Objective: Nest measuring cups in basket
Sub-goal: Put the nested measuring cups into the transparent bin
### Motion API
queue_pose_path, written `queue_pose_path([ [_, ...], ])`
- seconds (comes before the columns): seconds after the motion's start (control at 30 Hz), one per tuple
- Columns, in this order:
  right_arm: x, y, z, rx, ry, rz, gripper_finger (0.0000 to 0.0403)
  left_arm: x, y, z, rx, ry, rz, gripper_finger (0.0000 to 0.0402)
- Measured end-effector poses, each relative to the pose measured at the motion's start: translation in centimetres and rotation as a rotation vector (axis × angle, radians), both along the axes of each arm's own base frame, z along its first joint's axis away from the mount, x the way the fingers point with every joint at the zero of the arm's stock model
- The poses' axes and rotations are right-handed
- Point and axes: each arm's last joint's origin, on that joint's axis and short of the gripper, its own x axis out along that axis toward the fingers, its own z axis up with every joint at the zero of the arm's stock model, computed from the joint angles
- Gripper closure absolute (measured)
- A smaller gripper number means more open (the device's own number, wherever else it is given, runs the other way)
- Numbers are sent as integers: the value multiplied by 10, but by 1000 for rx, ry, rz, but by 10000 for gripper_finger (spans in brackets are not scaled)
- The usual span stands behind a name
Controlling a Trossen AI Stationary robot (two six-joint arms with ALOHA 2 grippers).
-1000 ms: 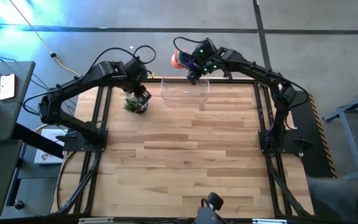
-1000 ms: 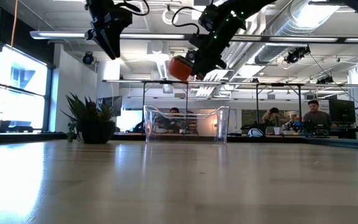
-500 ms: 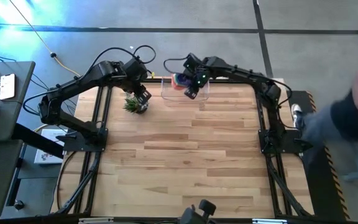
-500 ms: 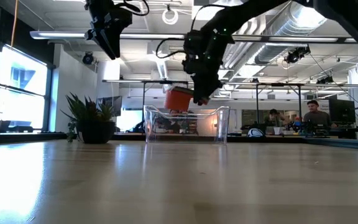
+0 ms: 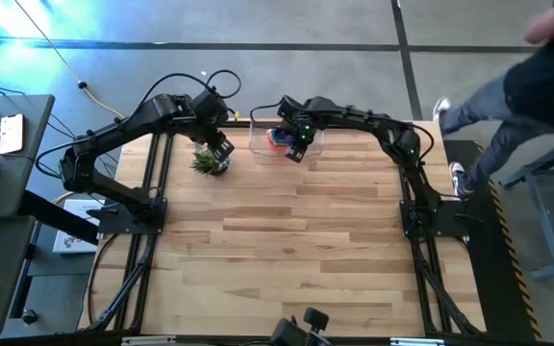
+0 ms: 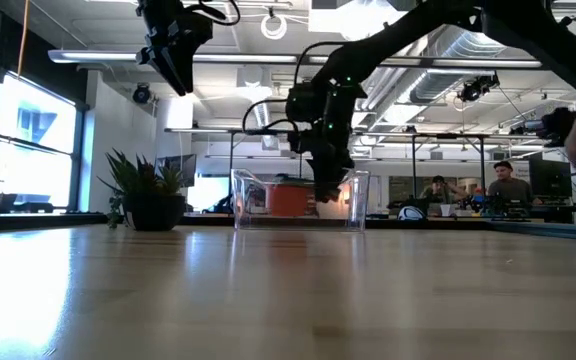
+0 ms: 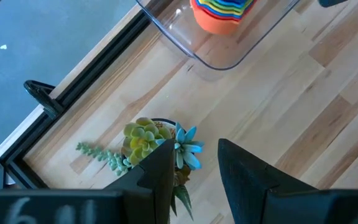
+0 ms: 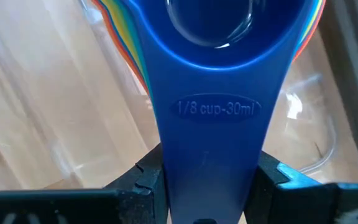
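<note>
Item: measuring cups (image 8: 207, 93), nested stack; light, stiff, slick plastic. My right end effector (image 8: 207, 186) clamps stacked handles inside basket (image 5: 311, 146); left end effector (image 7: 194, 171) open, empty.

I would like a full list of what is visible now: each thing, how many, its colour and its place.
cups: one nested stack, orange outermost and blue innermost, inside the basket, held by the blue handle.
basket: one, clear, at the table's far edge.
plant: one, green, left of the basket, below the left gripper.
table: one, light wood.
person: one, dark clothes, beyond the table's right side.
left gripper: fingers open, raised above the plant.
right gripper: in the basket, fingers shut on the blue handle.
</note>
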Motion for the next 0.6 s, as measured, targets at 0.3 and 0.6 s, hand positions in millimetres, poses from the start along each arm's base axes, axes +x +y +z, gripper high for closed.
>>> queue_pose_path([
  [0.3, 0, 0, -7, 13, 23, 3, 280, 0, 0, 0, 0, 0, 0, 289],
  [0.6, 0, 0, -7, 16, 30, 3, 278, 0, 0, 0, 0, 0, 0, 289],
])
